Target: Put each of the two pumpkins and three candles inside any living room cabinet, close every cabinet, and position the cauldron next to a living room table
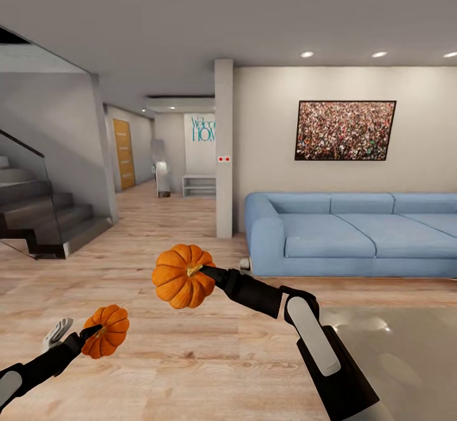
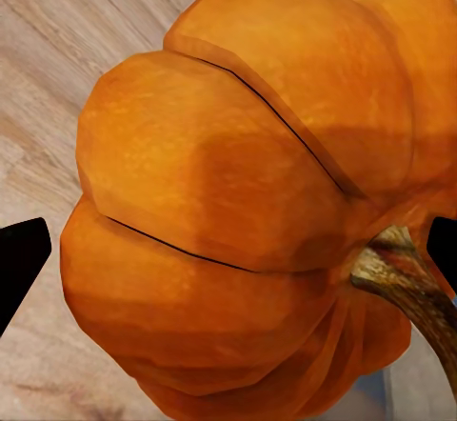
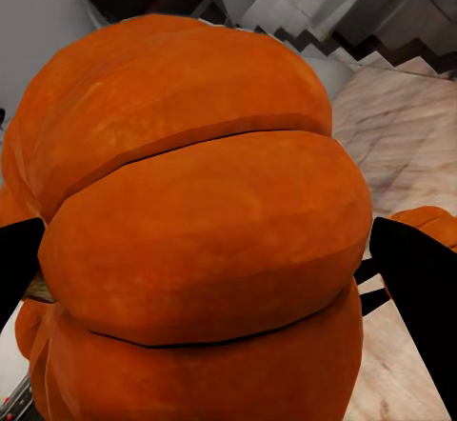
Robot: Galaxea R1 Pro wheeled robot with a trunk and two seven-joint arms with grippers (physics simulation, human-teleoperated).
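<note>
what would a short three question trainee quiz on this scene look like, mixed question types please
1. True or false: the right gripper is empty.
2. Multiple choice: the pumpkin in the left gripper is held above A) a wooden floor, B) a sofa seat, C) a stair step.
3. Fill in: the picture on the wall hangs above the blue ____.

Key
1. False: it holds a pumpkin.
2. A: the left pumpkin is over the floor.
3. Sofa.
</note>
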